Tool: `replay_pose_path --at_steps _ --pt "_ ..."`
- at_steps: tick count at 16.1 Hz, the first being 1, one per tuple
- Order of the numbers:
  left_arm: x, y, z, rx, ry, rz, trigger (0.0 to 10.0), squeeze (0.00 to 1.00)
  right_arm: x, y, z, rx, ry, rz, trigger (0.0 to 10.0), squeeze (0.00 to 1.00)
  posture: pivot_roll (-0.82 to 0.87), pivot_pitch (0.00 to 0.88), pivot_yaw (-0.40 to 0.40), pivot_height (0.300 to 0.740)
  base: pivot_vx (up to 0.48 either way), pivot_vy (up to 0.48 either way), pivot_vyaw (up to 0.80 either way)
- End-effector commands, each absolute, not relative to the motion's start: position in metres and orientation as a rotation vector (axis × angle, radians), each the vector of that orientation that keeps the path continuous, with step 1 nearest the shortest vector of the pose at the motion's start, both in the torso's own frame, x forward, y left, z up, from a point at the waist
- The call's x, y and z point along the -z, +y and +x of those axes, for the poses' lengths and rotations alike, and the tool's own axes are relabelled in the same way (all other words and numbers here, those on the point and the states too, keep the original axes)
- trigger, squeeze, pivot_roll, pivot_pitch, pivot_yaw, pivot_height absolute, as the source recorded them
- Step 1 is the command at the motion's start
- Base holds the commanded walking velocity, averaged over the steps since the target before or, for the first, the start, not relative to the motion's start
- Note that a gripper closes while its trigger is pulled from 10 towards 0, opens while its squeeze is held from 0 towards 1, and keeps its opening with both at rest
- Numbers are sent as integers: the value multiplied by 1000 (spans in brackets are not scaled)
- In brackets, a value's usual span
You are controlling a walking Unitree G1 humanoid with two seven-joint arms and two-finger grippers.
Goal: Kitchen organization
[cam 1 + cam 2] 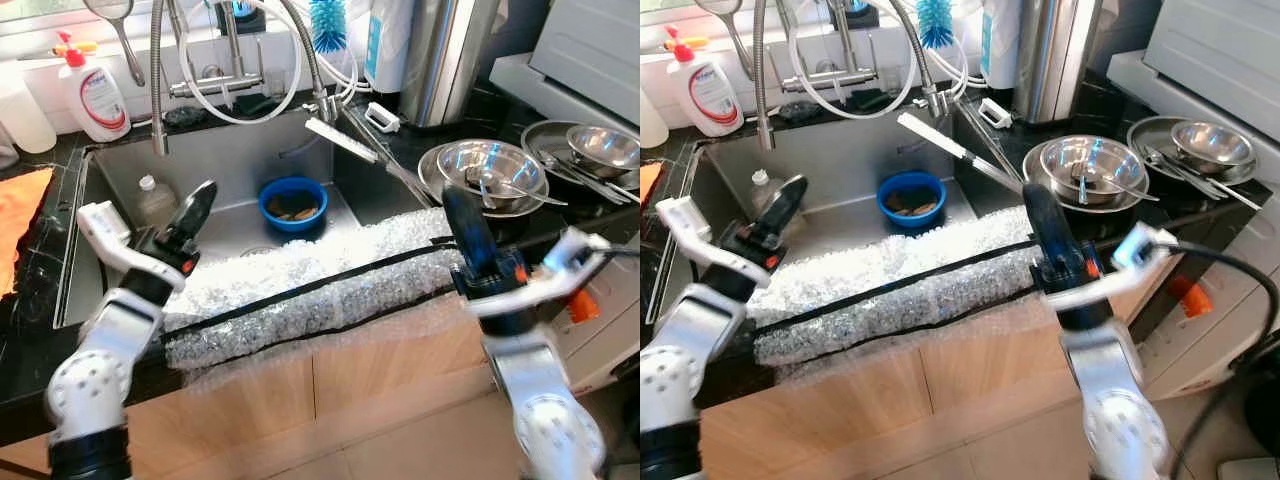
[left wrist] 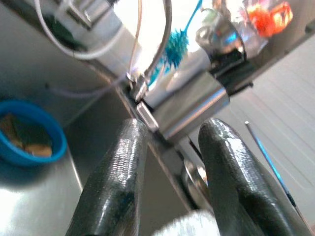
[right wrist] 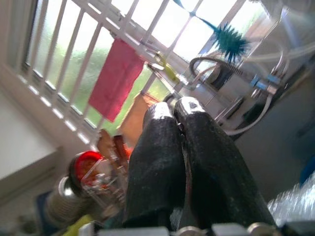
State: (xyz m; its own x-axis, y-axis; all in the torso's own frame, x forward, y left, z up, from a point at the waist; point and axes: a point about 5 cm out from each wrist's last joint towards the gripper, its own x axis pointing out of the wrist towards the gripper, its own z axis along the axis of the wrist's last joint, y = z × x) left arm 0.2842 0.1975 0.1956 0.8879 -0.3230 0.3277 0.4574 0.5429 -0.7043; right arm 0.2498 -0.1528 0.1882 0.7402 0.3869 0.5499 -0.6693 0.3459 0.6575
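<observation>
A bubble-wrap strip (image 1: 320,290) lies along the sink's (image 1: 230,160) front edge. The left pincer (image 1: 198,205), narrowly parted, hovers at 9 o'clock; the right pincer (image 1: 462,215), closed on a long thin utensil, at 3 o'clock.

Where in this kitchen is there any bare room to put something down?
Bare sink floor lies between the small bottle and the blue bowl. The counter right of the sink is crowded with steel bowls and utensils.

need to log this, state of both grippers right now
left gripper: open, holding nothing, above the sink.
right gripper: shut, holding a long thin utensil, above the bubble wrap.
</observation>
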Motion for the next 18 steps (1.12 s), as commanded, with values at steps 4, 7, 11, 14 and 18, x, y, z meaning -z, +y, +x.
replay_pose_path --at_steps 4,7,11,14,18 --pt "-202 177 268 632 -134 -888 10000 0 -184 -152 227 -776 -284 1133 10000 0 -89 0 33 740 0 0 0" --pt "-204 168 266 673 -132 -920 10000 0 -180 -148 217 -829 -244 1157 10000 0 -91 0 31 740 0 0 0" --pt "-206 154 262 739 -114 -881 10000 0 -174 -142 215 -843 -188 1163 10000 0 -88 14 24 740 0 0 0" --pt "-209 153 262 744 -132 -900 10000 0 -164 -140 218 -800 -142 1133 10000 0 -85 25 21 740 0 0 0" --pt "-209 151 261 750 -130 -905 10000 0 -157 -134 218 -809 -95 1121 10000 0 -81 37 18 740 0 0 0"
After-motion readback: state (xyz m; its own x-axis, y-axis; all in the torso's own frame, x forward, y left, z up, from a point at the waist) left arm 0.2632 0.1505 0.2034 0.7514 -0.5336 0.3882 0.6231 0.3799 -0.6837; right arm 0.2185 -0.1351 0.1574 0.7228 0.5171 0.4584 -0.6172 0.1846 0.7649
